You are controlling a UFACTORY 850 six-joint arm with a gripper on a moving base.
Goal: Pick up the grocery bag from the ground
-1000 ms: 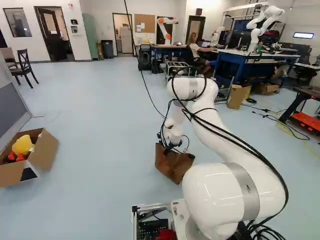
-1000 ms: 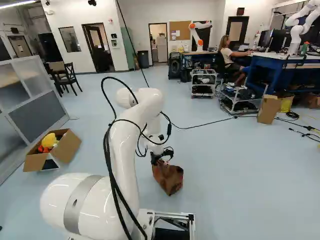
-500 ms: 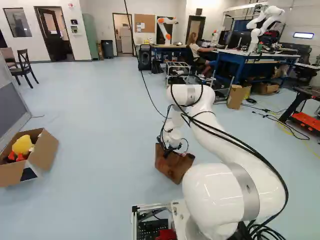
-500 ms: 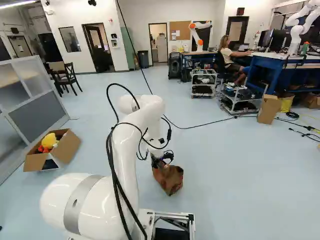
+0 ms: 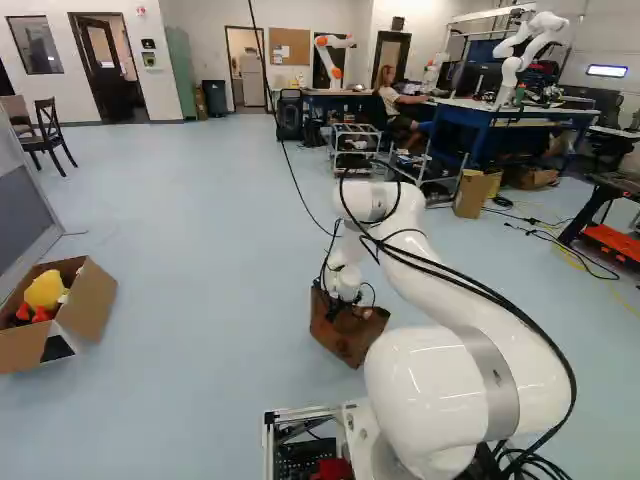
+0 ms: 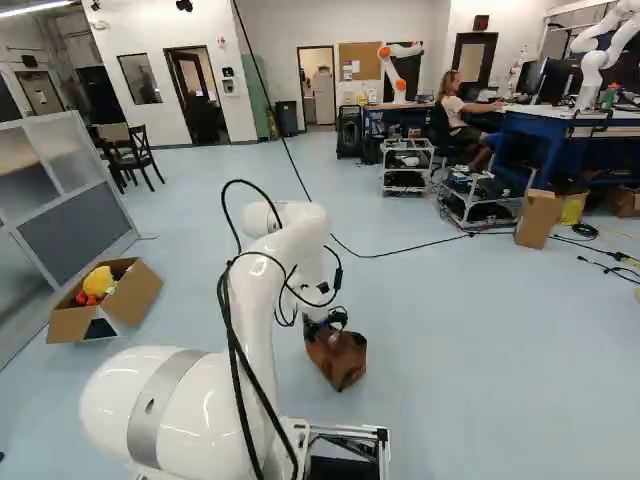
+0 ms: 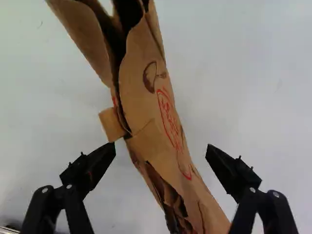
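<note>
Lowered since the earlier frames, the white jointed arm [image 5: 430, 385] now holds its black two-fingered gripper [image 7: 161, 147] spread around the brown paper grocery bag [image 5: 350, 338], below centre in the left base view, seemingly ready for closing.

Here the paper grocery bag [image 6: 340, 365] is sitting on the floor [image 6: 460, 350], under the gripper [image 6: 323, 329], between its fingers; at the left of both base views a plush toy [image 6: 98, 281] is lying in a cardboard box [image 6: 138, 293] near a partition [image 6: 75, 230].
</note>
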